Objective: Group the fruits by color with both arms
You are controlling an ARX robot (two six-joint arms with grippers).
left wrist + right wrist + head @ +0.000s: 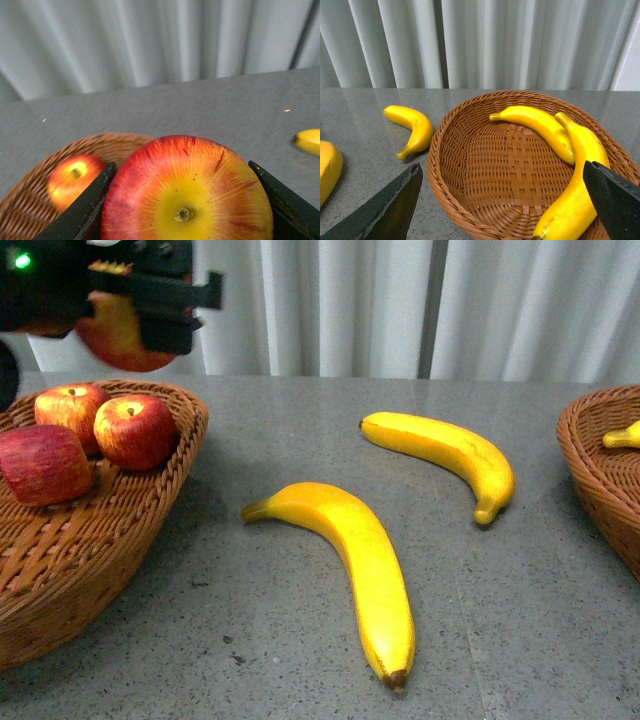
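Note:
High over the left wicker basket (120, 530), my left gripper (172, 312) is shut on a red apple (112, 340). In the left wrist view this apple (187, 195) fills the space between both black fingers (82, 210). Three more red apples (135, 430) lie in that basket. Two yellow bananas (350, 560) (450, 455) lie on the grey table. My right gripper (505, 200) hangs open and empty over the right basket (485, 165), which holds two bananas (540, 127) (580, 175).
The right basket's rim (600, 470) shows at the front view's right edge with a banana tip (622, 437) inside. White curtains (400, 300) close off the back of the grey table (230, 640).

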